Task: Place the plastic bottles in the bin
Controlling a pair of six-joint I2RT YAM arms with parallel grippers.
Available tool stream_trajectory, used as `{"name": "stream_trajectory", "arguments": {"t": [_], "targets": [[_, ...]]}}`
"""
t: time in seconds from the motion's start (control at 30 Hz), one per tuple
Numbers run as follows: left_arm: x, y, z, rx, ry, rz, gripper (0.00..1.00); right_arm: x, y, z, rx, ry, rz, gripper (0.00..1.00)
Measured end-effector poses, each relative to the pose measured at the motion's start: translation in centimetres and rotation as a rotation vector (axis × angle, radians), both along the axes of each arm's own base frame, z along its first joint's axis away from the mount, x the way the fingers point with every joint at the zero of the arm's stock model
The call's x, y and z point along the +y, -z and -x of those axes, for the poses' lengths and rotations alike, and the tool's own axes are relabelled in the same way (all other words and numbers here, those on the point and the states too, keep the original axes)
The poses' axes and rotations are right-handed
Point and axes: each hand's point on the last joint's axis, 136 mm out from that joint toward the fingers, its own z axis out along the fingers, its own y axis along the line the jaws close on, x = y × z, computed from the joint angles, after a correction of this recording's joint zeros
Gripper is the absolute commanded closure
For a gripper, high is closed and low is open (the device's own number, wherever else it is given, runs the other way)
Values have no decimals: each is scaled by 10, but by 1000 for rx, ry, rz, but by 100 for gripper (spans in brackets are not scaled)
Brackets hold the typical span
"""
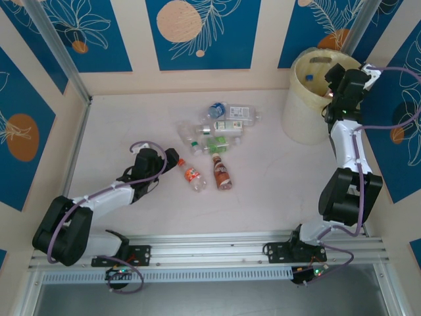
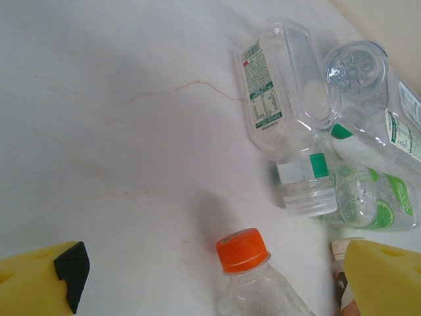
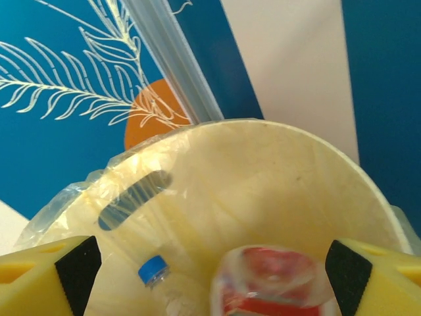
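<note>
Currently the step in hand is the drop. The right fingers [image 3: 378, 280] stand wide apart over the mouth of the bin [image 1: 304, 122], and a red-labelled bottle [image 3: 273, 283] sits between them. There is open space on one side of it, so it looks released, not clamped. I cannot tell whether it touches the other pad. A blue-capped bottle [image 3: 153, 270] already lies at the bottom of the bin, whose clear liner bag [image 3: 72, 197] bulges over the rim. To finish this well, the arm should hold over the middle of the opening until the bottle has fallen free. It should then rise straight up before swinging away, so neither finger snags the liner or knocks the rim. Most of the plastic bottles are on the desk [image 1: 125, 118], in a loose heap [image 1: 220, 125] near its centre, well apart from the bin. Two more lie nearer the arms, an orange-capped bottle [image 1: 191, 175] and a brown bottle [image 1: 222, 172]. The left fingers [image 2: 36, 286] are spread fully and hold nothing, low over the desk. The orange cap and neck of that bottle lie between them in the wrist view. For that pick, the better grip is probably on the body, not the slippery tapered neck, so the fingers would need to reach further along before closing. The brown bottle's pale cap lies just beside one finger, so the approach wants to be square and gentle to avoid rolling it away or trapping both bottles at once.
</note>
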Motion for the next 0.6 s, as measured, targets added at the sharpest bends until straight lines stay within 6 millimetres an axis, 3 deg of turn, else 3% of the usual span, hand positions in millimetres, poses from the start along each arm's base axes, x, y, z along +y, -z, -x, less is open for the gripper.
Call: {"name": "stream_trajectory", "arguments": {"t": [0.33, 0.6], "targets": [[0, 3, 0, 18, -10, 5, 0, -2, 5, 32, 28, 103, 4, 0], [-2, -2, -6, 69, -37, 13, 0, 35, -14, 59, -42, -20, -22, 1]]}}
